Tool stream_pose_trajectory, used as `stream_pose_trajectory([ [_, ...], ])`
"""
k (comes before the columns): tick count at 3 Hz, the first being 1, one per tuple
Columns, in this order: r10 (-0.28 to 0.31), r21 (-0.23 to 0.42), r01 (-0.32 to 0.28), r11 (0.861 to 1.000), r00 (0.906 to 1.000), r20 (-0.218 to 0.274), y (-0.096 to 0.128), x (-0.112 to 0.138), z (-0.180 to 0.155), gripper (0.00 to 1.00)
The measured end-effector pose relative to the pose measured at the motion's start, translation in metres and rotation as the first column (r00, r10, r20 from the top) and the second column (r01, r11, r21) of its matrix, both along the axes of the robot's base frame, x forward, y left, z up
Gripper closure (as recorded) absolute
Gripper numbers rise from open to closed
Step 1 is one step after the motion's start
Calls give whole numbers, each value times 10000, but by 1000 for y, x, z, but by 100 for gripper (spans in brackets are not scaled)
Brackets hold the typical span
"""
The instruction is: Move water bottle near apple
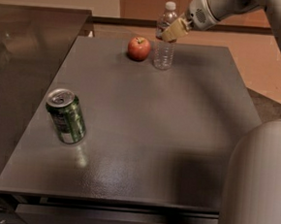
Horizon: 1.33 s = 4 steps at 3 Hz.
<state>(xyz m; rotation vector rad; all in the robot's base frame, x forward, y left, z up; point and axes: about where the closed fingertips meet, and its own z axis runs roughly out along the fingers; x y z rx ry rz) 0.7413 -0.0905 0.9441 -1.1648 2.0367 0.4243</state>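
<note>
Reaching in from the upper right, the robot's arm (221,6) slants down toward the far edge of the table (153,134), its hand (170,32) opening around the upper part of the water bottle (163,55). The water bottle stands upright, long axis vertical, white cap up, just right of the apple (138,48).

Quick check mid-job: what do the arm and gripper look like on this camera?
The gripper, at the far edge of the table by the water bottle, has short tan pad-like jaws. Behind them sits a rounded light-grey wrist housing with a small dark perforated patch. The arm links are smooth pale-grey tubes; no cables or markings show.
</note>
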Motion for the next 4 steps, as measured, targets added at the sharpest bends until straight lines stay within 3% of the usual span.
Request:
stream_pose_trajectory([
  [2,-11,123,11,9999,10000,-35,4,7,-8,14],
  [3,24,124,-23,9999,10000,-77,6,8,-11,0],
  [4,25,124,-24,9999,10000,-78,6,8,-11,0],
])
